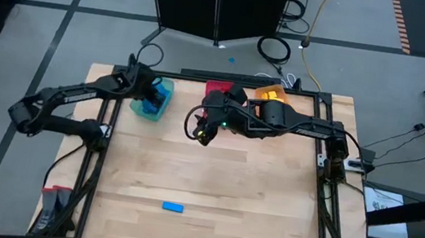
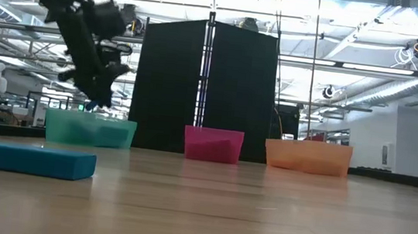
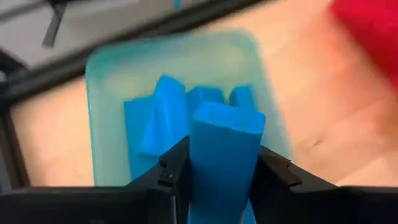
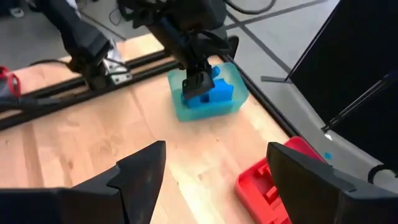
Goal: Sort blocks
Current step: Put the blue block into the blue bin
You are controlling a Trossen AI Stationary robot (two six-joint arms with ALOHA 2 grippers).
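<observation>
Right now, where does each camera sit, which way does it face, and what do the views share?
High view: overhead, facing straight down; both arms, left gripper over the teal bin.
Low view: at tabletop height, looking level past a loose blue block to three bins; one arm enters from above.
Left wrist view: on the left arm, facing down into the teal bin; its fingers clamp a held blue block.
Right wrist view: on the right arm, facing the left arm; open right gripper.
Shared: the teal bin shows in all four.

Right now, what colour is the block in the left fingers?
Blue block, clearest in the left wrist view.
</observation>
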